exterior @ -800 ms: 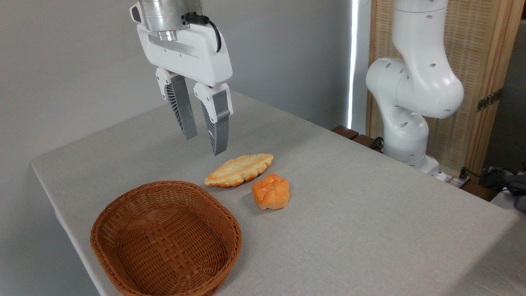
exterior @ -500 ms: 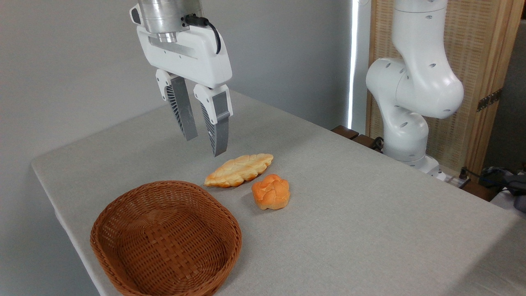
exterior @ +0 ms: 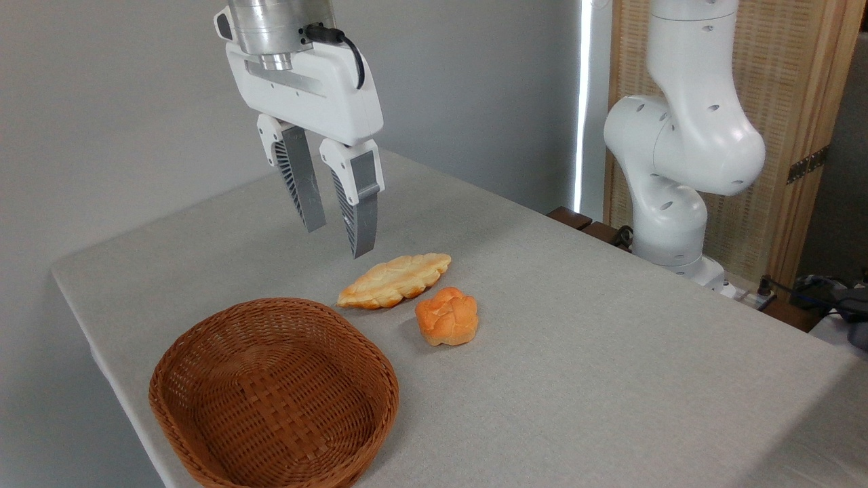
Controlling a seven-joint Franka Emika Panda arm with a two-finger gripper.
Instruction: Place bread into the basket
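Observation:
The bread (exterior: pixel 447 316), a small round orange-golden bun with a cracked top, lies on the grey table near its middle. To its lower left stands the brown wicker basket (exterior: pixel 274 394), oval, low-sided, with nothing inside. My gripper (exterior: pixel 337 240) hangs in the air above the table, up and to the left of the bun and apart from it. Its two ribbed grey fingers (exterior: pixel 358 215) point down with a wide gap between them and hold nothing.
A longer, flat, pale leaf-shaped bread (exterior: pixel 395 279) lies just behind the bun, nearly touching it, below the gripper's tips. The arm's white base (exterior: pixel 668 203) stands at the table's far right edge. The table's left edge (exterior: pixel 88 318) runs close to the basket.
The gripper has stayed at about the same height. The bun, the flat bread and the basket have not moved.

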